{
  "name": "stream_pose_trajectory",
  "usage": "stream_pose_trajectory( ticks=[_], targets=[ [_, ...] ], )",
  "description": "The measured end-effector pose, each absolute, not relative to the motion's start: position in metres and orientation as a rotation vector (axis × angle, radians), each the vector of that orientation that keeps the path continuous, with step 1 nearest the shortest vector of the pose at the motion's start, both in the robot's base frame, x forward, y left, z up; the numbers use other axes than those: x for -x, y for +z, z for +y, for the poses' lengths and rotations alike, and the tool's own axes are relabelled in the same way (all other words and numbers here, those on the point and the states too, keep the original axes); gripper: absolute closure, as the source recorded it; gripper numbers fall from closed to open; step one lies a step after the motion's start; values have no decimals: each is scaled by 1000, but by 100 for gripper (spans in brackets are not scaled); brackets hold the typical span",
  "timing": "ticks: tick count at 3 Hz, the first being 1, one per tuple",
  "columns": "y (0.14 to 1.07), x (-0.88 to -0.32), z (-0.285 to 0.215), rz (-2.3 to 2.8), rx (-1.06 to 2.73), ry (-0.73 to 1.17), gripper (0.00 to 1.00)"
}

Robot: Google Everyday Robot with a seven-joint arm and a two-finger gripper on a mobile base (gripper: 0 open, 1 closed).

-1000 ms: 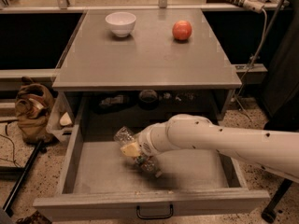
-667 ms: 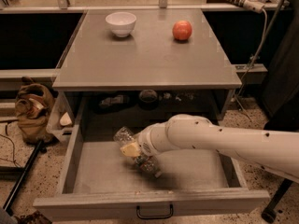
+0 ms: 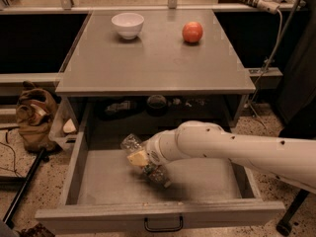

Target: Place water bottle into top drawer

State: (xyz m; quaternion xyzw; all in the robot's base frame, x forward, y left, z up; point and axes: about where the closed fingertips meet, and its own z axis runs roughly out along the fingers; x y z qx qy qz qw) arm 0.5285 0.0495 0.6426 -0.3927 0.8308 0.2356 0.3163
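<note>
the pincer (image 3: 141, 159) is inside the open top drawer (image 3: 98, 215), opening at the middle of the water bottle (image 3: 132, 144). the bottle is tilted, left of the drawer's centre.

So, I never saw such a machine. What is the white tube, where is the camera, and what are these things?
The white tube is a robot arm; its gripper is low inside the wide grey top drawer, which is pulled open. The one camera looks down from the front. At the gripper is a small clear crinkled plastic water bottle, tilted; the gripper is opening to let it go. On the flat grey tabletop stand a white bowl and a round red fruit, apart.
</note>
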Motion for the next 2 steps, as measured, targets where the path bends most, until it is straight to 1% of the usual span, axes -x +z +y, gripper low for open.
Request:
stream_pose_trajectory(
  ticks=[1, 2],
  targets=[
    [643, -529, 50, 2187, 1034, 620, 11],
    [643, -529, 50, 2187, 1034, 620, 0]
  ],
)
